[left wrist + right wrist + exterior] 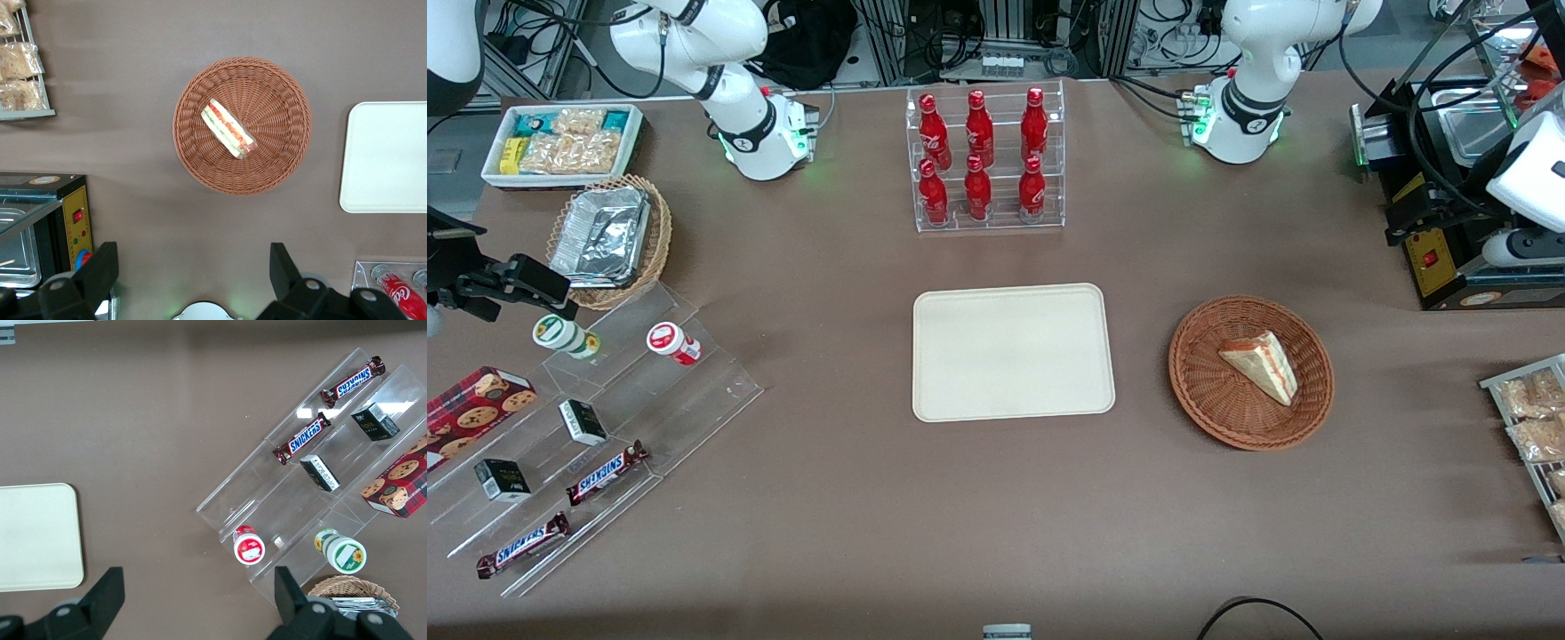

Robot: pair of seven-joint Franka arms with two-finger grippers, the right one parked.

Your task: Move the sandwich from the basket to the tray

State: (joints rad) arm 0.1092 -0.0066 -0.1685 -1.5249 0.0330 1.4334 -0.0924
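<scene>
The sandwich (pixel 1261 364), a pale wedge with red and green filling, lies in the reddish-brown wicker basket (pixel 1200 391). The cream tray (pixel 1014 351) lies flat beside the basket, toward the parked arm's end, with nothing on it. In the left wrist view my gripper (pixel 192 270) is open wide and empty, high above the bare table, with the sandwich (pixel 228 129), the basket (pixel 280 87) and the tray (pixel 390 157) well below and apart from it. Its white hand (pixel 1529 173) shows over the black machine at the working arm's end. The tray (pixel 37 537) also shows in the right wrist view.
A clear rack of red bottles (pixel 985 160) stands farther from the front camera than the tray. A black machine (pixel 1432 231) and a wire rack of snack packets (pixel 1534 418) sit at the working arm's end. A stepped acrylic stand (pixel 596 427), a foil-tray basket (pixel 609 240) and a white bin (pixel 560 142) sit at the parked arm's end.
</scene>
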